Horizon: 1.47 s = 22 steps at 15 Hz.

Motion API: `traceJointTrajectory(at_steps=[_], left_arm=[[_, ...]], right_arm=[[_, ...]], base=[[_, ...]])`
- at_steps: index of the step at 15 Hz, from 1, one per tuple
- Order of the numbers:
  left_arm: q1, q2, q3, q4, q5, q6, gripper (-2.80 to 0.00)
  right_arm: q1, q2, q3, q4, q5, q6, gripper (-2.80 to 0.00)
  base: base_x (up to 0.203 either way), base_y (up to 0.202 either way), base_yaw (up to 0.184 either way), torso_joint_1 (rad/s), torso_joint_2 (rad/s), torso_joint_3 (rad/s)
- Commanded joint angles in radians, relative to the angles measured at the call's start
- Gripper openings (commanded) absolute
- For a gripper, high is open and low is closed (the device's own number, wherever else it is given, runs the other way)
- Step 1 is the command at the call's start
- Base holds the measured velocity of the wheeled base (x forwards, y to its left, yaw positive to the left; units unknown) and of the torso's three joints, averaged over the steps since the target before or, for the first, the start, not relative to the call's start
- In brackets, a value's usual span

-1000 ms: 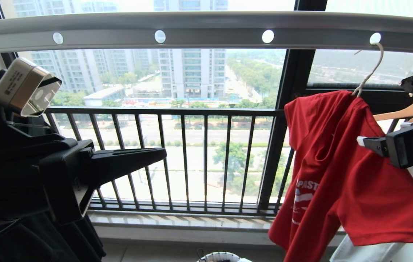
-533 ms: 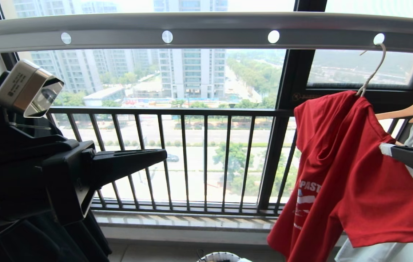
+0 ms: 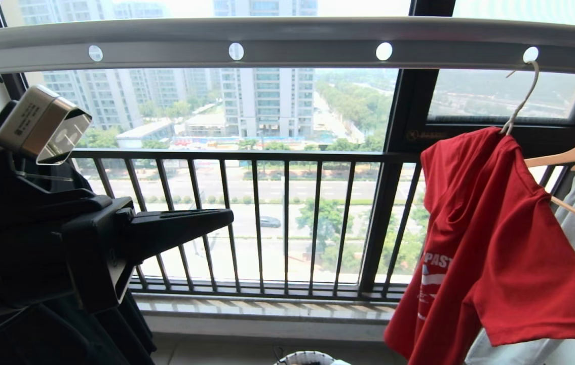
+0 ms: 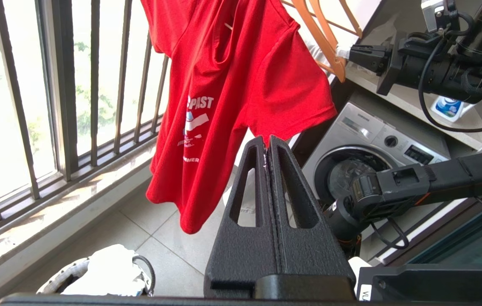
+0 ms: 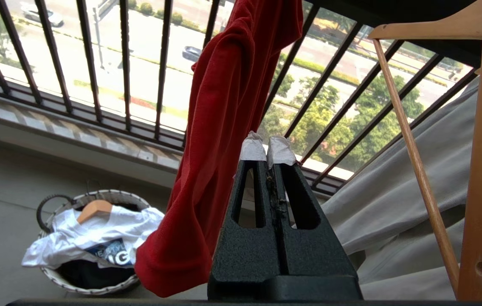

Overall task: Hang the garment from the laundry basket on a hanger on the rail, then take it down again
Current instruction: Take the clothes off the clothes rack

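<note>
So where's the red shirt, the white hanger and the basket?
red T-shirt [image 3: 495, 238], head view, on its back panel.
white wire hanger [image 3: 523, 99], head view, on its neck.
laundry basket [image 5: 56, 275], right wrist view, on its woven rim.

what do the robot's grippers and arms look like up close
Left gripper: matte black textured fingers, wedge-shaped, with long slots. Right gripper: the same, but white tape wraps its tips. Arms are black with looping black cables; a silver camera box sits on the left wrist.
</note>
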Motion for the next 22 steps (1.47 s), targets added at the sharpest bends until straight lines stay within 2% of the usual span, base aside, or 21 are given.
traceJointTrajectory(at_steps=[1, 4, 6, 9, 16, 19, 22], left_arm=[[0.000, 0.002, 0.000, -0.003, -0.004, -0.003, -2.80], [0.000, 0.005, 0.000, -0.003, -0.004, -0.003, -2.80], [-0.001, 0.004, 0.000, -0.003, -0.004, -0.003, -2.80], [0.000, 0.004, 0.000, -0.003, -0.004, -0.003, -2.80], [-0.002, 0.006, 0.010, -0.001, -0.005, 0.001, -2.80], [-0.011, -0.008, 0.078, 0.003, -0.004, 0.101, -2.80], [-0.038, -0.091, 0.124, 0.027, -0.018, 0.118, -2.80]], right_arm=[[0.000, -0.062, 0.063, 0.000, -0.002, 0.006, -2.80], [0.003, -0.165, 0.146, 0.000, 0.023, 0.009, -2.80], [0.004, -0.239, 0.200, 0.001, 0.108, 0.009, -2.80], [0.005, -0.278, 0.247, 0.014, 0.174, 0.008, -2.80], [0.005, -0.314, 0.265, 0.046, 0.207, 0.033, -2.80], [0.005, -0.332, 0.274, 0.046, 0.217, 0.033, -2.80], [0.003, -0.331, 0.278, 0.044, 0.215, 0.031, -2.80]], base=[[0.000, 0.000, 0.000, 0.000, 0.00, 0.000], [0.000, 0.000, 0.000, 0.000, 0.00, 0.000], [0.000, 0.000, 0.000, 0.000, 0.00, 0.000], [0.000, 0.000, 0.000, 0.000, 0.00, 0.000], [0.000, 0.000, 0.000, 0.000, 0.00, 0.000], [0.000, 0.000, 0.000, 0.000, 0.00, 0.000], [0.000, 0.000, 0.000, 0.000, 0.00, 0.000]])
